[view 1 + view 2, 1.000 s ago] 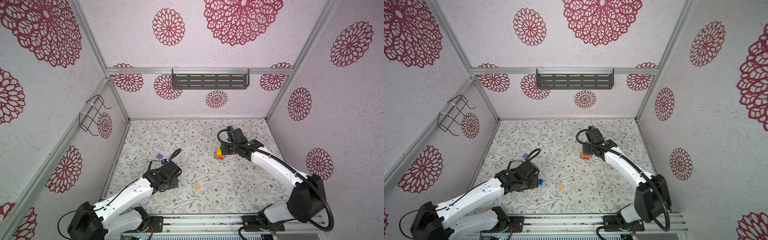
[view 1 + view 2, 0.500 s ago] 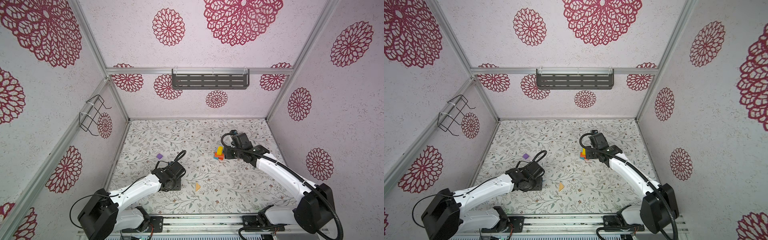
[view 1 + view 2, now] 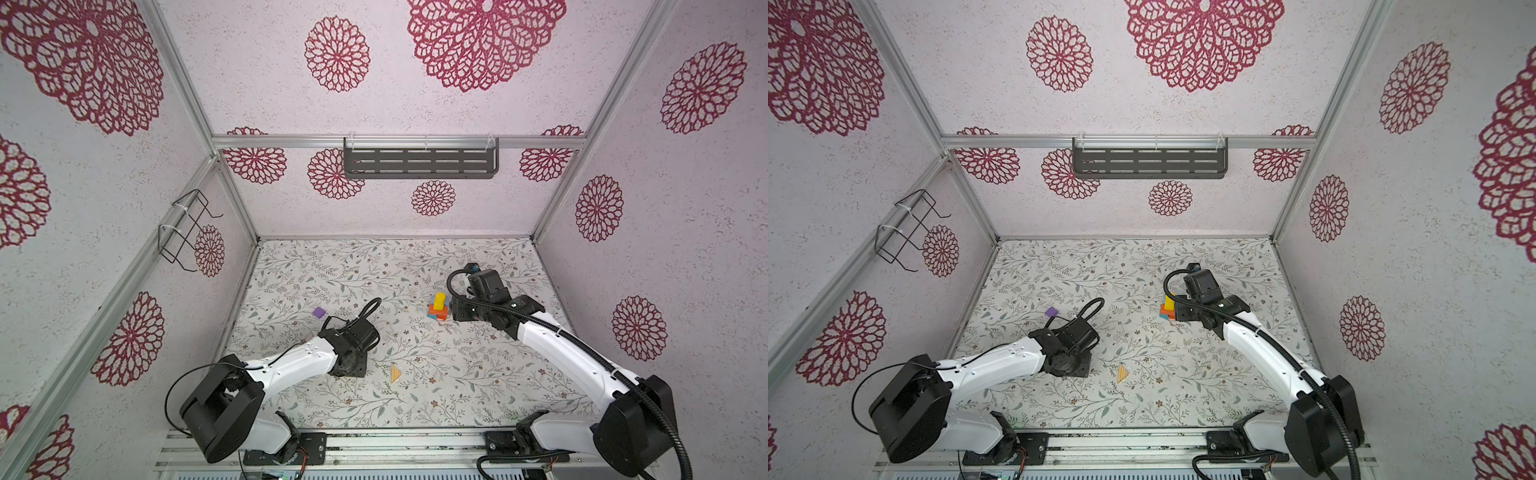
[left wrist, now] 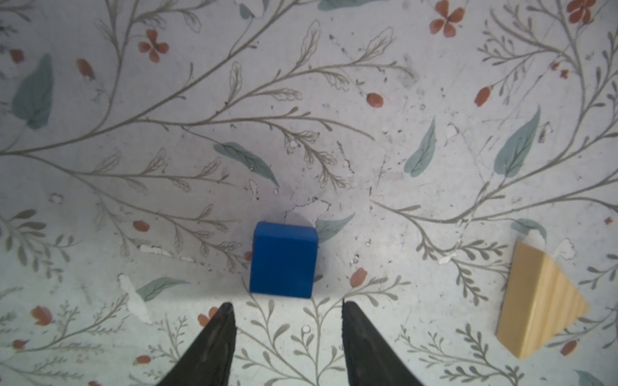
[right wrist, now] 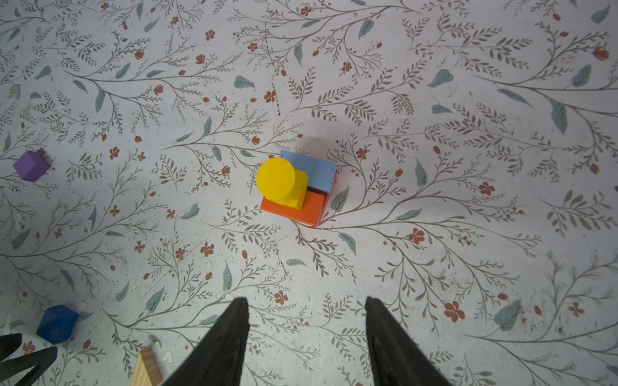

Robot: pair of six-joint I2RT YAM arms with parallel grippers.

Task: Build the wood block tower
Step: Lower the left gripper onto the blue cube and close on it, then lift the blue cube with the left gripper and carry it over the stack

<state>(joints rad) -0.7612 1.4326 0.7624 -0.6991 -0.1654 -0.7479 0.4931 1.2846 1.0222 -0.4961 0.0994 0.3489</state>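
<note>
Both top views high overhead, facing down on the whole counter (image 3: 415,270), left wrist view close over a blue cube (image 4: 283,259) ahead of the left pincer (image 4: 286,303), right wrist view higher, sharing that cube.

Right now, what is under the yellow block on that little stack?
An orange block and a light blue block lie side by side beneath the yellow block. Whatever lies lower is mostly covered.
</note>
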